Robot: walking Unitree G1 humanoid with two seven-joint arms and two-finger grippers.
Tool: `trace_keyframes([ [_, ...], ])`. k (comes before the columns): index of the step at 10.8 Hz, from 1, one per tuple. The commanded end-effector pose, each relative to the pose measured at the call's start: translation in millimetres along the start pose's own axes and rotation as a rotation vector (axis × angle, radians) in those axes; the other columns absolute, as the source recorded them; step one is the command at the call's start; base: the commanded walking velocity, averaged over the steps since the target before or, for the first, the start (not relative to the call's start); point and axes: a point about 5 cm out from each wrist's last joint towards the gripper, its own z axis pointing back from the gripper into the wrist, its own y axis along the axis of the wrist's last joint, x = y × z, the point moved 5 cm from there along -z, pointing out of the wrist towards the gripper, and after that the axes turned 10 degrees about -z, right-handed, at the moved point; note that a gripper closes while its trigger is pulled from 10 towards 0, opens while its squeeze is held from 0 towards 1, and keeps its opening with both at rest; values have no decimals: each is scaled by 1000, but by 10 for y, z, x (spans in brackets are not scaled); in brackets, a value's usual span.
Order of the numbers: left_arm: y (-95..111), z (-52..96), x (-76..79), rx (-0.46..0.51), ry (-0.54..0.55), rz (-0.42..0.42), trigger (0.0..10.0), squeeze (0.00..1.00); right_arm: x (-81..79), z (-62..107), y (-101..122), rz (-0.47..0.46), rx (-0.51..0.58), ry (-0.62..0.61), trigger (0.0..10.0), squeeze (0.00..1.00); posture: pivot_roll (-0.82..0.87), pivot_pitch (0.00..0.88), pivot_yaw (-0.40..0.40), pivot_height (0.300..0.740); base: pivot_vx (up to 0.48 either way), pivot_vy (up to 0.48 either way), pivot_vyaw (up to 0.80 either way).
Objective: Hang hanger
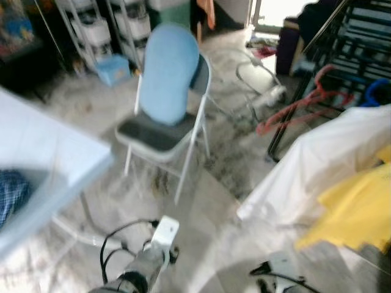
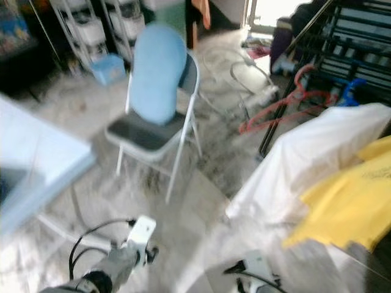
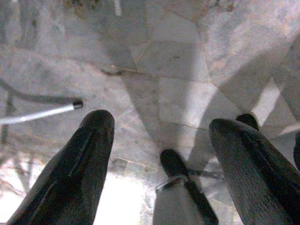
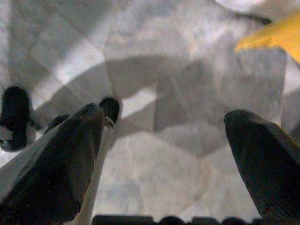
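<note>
A red hanger [image 1: 317, 93] hangs low on a dark rack [image 1: 360, 43] at the far right, with a blue hanger [image 1: 376, 90] just beyond it. Both arms hang low at the bottom of the head views: the left arm [image 1: 149, 253] and the right arm [image 1: 278, 271]. In the left wrist view my left gripper [image 3: 161, 124] is open above the marble floor, with nothing between its fingers. My right gripper [image 4: 171, 117] is likewise open over the floor and holds nothing. The head views are blurred.
A folding chair [image 1: 165, 122] with a blue cushion stands ahead in the middle. A white table [image 1: 55, 159] juts in from the left. White cloth [image 1: 305, 165] and a yellow garment [image 1: 354, 207] drape over a stand on the right. Shelving and a blue box [image 1: 113, 68] line the back.
</note>
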Motion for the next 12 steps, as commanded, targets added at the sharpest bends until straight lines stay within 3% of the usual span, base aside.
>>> trace_keyframes([
  [1, -161, 13, -110, -55, 78, 71, 10000, 0, -65, -21, 149, -87, 38, 9, 10000, 0, -36, 83, 15, 740, 0, 0, 0],
  [3, -280, 39, -170, -117, 207, 283, 10000, 0, -146, -29, 228, -155, 65, 30, 10000, 0, 3, 89, 5, 740, 0, 0, 0],
  [4, -315, 48, -174, -141, 236, 346, 10000, 0, -227, -37, 283, -147, 73, 52, 10000, 0, 22, 92, 2, 740, 0, 0, 0],
  [5, -310, 52, -203, -144, 258, 357, 10000, 0, -407, -44, 344, -112, 77, 91, 10000, 0, 44, 95, -2, 740, 0, 0, 0],
  [7, -310, 64, -252, -161, 301, 367, 10000, 0, -480, -48, 397, -135, 82, 102, 10000, 0, 57, 97, 0, 740, 0, 0, 0],
  [9, -280, 58, -265, -163, 289, 356, 10000, 0, -310, -45, 297, -176, 59, 63, 10000, 0, 64, 94, -2, 740, 0, 0, 0],
  [11, -185, 47, -319, -128, 279, 242, 10000, 0, -135, -34, 203, -186, 43, 22, 10000, 0, 86, 103, -5, 740, 0, 0, 0],
  [12, -101, 42, -355, -81, 279, 197, 10000, 0, -136, -35, 211, -182, 50, 2, 10000, 0, 99, 115, -12, 740, 0, 0, 0],
])
